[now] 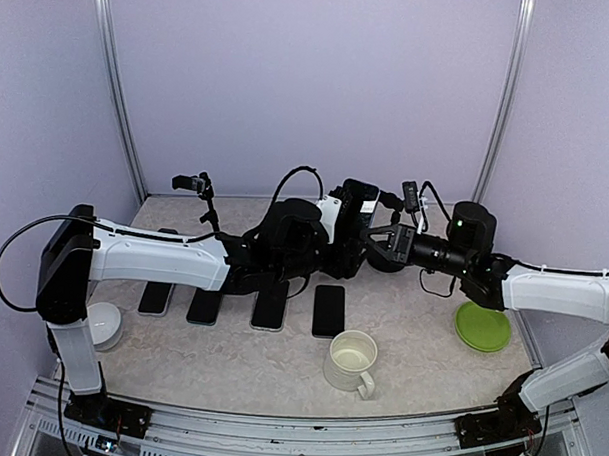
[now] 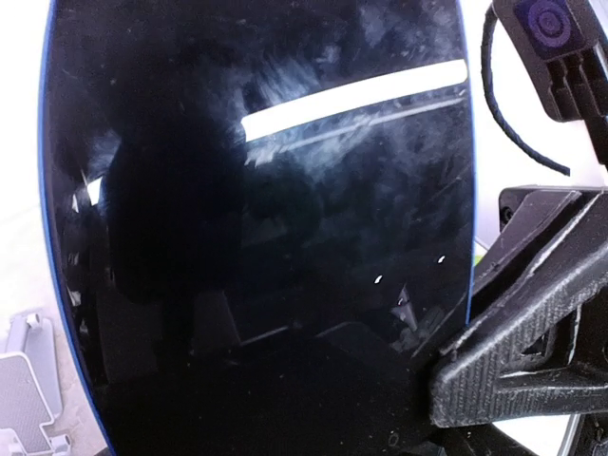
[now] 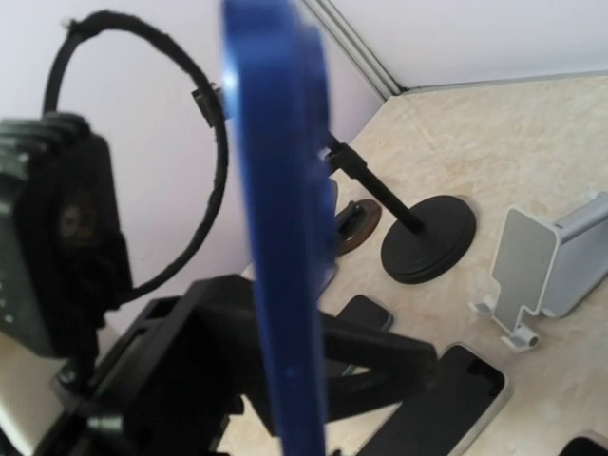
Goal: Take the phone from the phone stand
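A phone (image 1: 361, 202) with a black screen and a blue rim is held upright in the air between my two grippers. In the right wrist view it stands edge-on (image 3: 280, 190), and my right gripper (image 3: 294, 375) is shut on its faces. My right gripper also shows in the top view (image 1: 377, 239). In the left wrist view the screen (image 2: 266, 209) fills the frame and a right finger (image 2: 513, 380) overlaps its right edge. My left gripper (image 1: 336, 245) is right against the phone, its jaws hidden. The white phone stand (image 3: 546, 256) stands empty on the table and also shows in the left wrist view (image 2: 24, 399).
Several phones (image 1: 270, 305) lie flat in a row in front of the arms. A cream mug (image 1: 352, 362) stands near the front, a green plate (image 1: 482, 326) to the right, and a white bowl (image 1: 103, 324) to the left. A black pole stand with a round base (image 3: 429, 237) stands at the back.
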